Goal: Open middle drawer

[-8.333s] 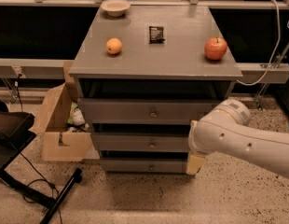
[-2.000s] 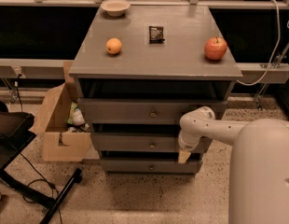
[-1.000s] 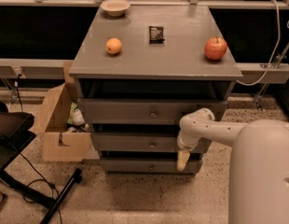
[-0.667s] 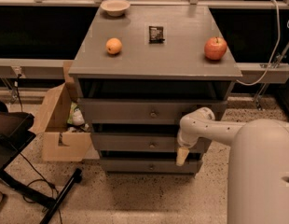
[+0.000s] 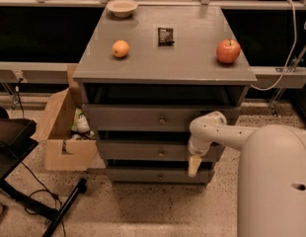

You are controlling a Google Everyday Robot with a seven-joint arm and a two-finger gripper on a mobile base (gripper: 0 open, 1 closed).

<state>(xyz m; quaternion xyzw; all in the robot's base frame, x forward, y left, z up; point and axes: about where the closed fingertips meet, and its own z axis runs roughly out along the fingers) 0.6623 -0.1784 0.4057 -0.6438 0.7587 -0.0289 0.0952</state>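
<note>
The middle drawer [image 5: 128,151] is a wide grey front with a small round dark knob [image 5: 161,153] at its centre. It sits flush between the taller top drawer [image 5: 123,117] and the lower bottom drawer [image 5: 133,175]. My gripper [image 5: 193,166] hangs pointing down on the white arm [image 5: 212,132], which comes in from the right. It is in front of the right part of the middle and bottom drawers, to the right of the knob and slightly below it. It is not on the knob.
On the cabinet top [image 5: 192,63] lie an orange [image 5: 121,48], a black packet [image 5: 165,35], a red apple [image 5: 228,51] and a bowl [image 5: 122,7]. An open cardboard box [image 5: 64,137] stands to the left. Black stand legs [image 5: 49,209] cross the floor at lower left.
Since the oldest frame my arm has swung left and in close to the drawer fronts. Over the last second the gripper has barely moved. The drawers look unchanged.
</note>
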